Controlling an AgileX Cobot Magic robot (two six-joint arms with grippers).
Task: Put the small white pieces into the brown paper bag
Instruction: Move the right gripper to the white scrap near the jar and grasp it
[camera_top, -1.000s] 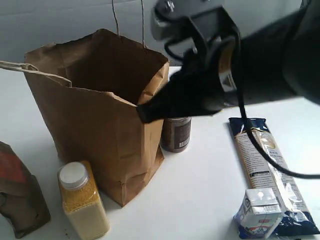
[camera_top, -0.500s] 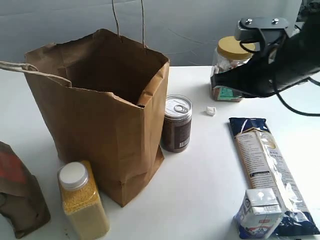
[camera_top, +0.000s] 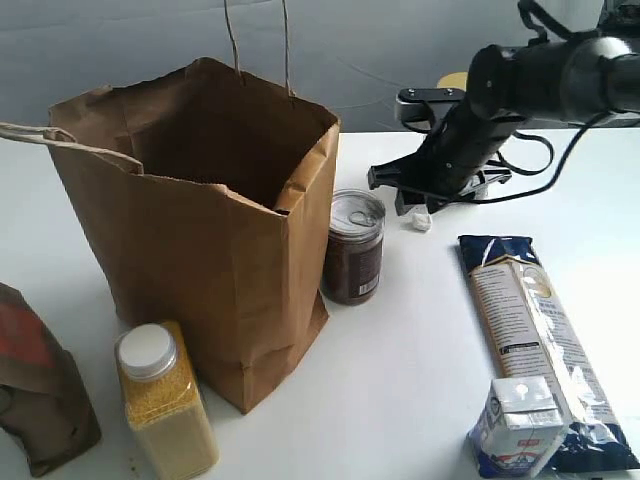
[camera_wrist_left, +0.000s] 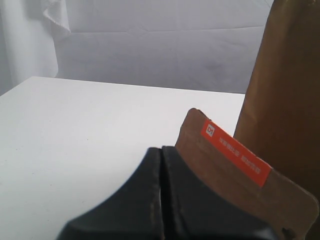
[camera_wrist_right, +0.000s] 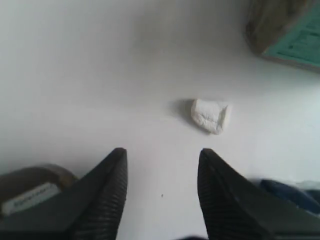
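Observation:
The tall brown paper bag (camera_top: 200, 240) stands open at the left of the white table; its side also fills the edge of the left wrist view (camera_wrist_left: 287, 85). One small white piece (camera_top: 421, 221) lies on the table right of the bag. My right gripper (camera_top: 412, 203) hangs low just beside it, open and empty. In the right wrist view the white piece (camera_wrist_right: 210, 115) lies a short way beyond the gripper (camera_wrist_right: 162, 155), slightly off to one side. The other white pieces are out of view. My left gripper (camera_wrist_left: 161, 151) is shut on nothing, next to a dark brown pouch (camera_wrist_left: 235, 160).
A brown can (camera_top: 353, 247) stands against the bag's right side. A long pasta packet (camera_top: 530, 330) and a white-and-blue carton (camera_top: 515, 425) lie at the front right. A yellow-grain jar (camera_top: 165, 400) and the pouch (camera_top: 35, 385) sit front left. A yellow-lidded jar (camera_top: 452, 82) is behind the right arm.
My right arm has swung away from the bag's mouth to the right and come down to the table beside the white piece. Nothing else has moved.

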